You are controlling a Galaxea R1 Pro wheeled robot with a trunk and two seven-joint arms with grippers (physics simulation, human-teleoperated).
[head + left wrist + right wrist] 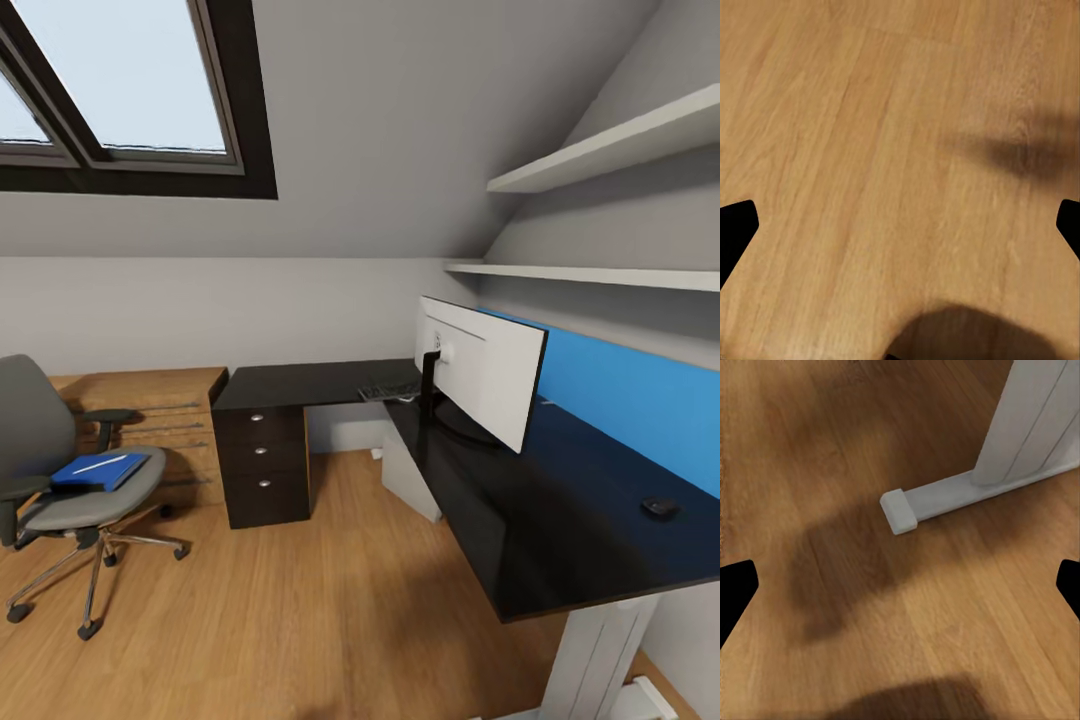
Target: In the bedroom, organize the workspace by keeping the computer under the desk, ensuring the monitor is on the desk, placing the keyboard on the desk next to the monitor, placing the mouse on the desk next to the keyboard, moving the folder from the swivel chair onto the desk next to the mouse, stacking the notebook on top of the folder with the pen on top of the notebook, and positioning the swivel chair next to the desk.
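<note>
The swivel chair (60, 500) stands on the floor at the left, apart from the desk (520, 530). On its seat lies the blue folder (105, 472) with the white pen (100, 463) on top; I cannot make out the notebook. The monitor (480, 365) stands on the desk with its pale back toward me. Behind it, near the desk's corner, lies the keyboard (390, 390), and the mouse (660, 507) sits on the near right part. The grey computer (408, 478) stands under the desk. My left gripper (900, 232) and right gripper (900, 592) hang open over bare floor.
A light wooden cabinet (150, 400) stands against the wall behind the chair. The desk's drawer unit (262, 452) is left of the computer. The desk's white leg (600, 650) and its foot (945, 499) are close to my right gripper. Wall shelves (600, 150) and a blue panel (620, 390) are above the desk.
</note>
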